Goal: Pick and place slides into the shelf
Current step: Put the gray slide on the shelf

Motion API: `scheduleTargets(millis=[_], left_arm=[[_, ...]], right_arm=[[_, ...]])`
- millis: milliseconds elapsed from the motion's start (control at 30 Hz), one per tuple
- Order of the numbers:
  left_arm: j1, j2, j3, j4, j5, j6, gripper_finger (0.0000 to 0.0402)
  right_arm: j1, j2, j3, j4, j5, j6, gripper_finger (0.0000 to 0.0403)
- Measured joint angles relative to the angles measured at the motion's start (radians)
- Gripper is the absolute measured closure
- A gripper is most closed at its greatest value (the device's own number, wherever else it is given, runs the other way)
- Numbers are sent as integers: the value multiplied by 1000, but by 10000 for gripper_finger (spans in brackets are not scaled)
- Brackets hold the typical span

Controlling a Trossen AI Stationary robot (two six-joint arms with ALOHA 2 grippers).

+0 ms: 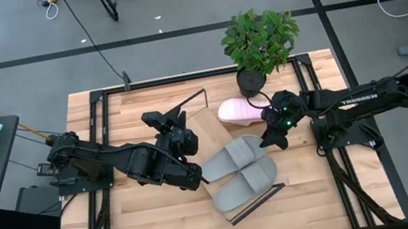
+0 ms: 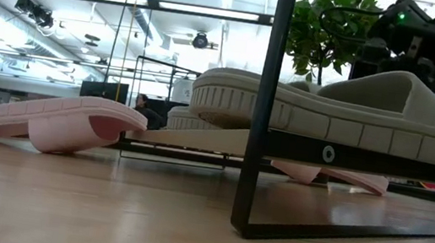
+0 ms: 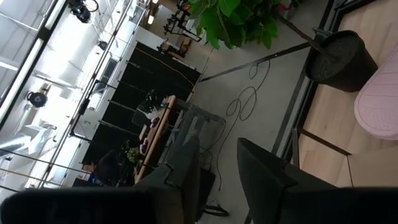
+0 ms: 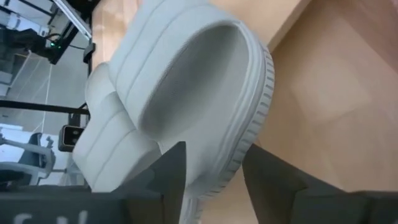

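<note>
Two grey-green slides point(image 1: 241, 173) sit on the shelf point(image 1: 207, 124); pink slides point(image 1: 239, 112) remain on the counter point(image 1: 311, 197). Right gripper point(image 1: 274, 137) jaws part-open at a grey slide's toe end; left gripper point(image 1: 178, 115) jaws slightly apart, empty.

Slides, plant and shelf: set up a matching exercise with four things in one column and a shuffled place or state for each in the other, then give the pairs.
1. two grey-green foam slides
2. pale pink foam slide
3. green potted plant
4. right gripper

A. at the table's far edge
B. side by side on the light-wood shelf board
C. hanging by a grey-green slide's end
D. on the tabletop beside the pot

Pairs: 1-B, 2-D, 3-A, 4-C
</note>
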Motion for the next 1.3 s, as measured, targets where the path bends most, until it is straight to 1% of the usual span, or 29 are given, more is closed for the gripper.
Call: scheduleTargets(millis=[200, 500, 633, 800, 1033, 1300], left_arm=[[0, 0, 0, 2, 0, 1, 285], [0, 0, 0, 1, 0, 1, 290], [0, 0, 0, 1, 0, 1, 286], [0, 0, 0, 1, 0, 1, 289], [0, 0, 0, 1, -1, 1, 290], [0, 0, 0, 1, -1, 2, 284]], right_arm=[[0, 0, 0, -27, 7, -35, 229], [0, 0, 0, -28, 102, -35, 225], [0, 0, 0, -29, 99, -40, 224], [7, 0, 0, -55, 66, -58, 225], [35, 0, 0, -73, 78, -68, 220], [35, -7, 0, -91, 83, -60, 214]])
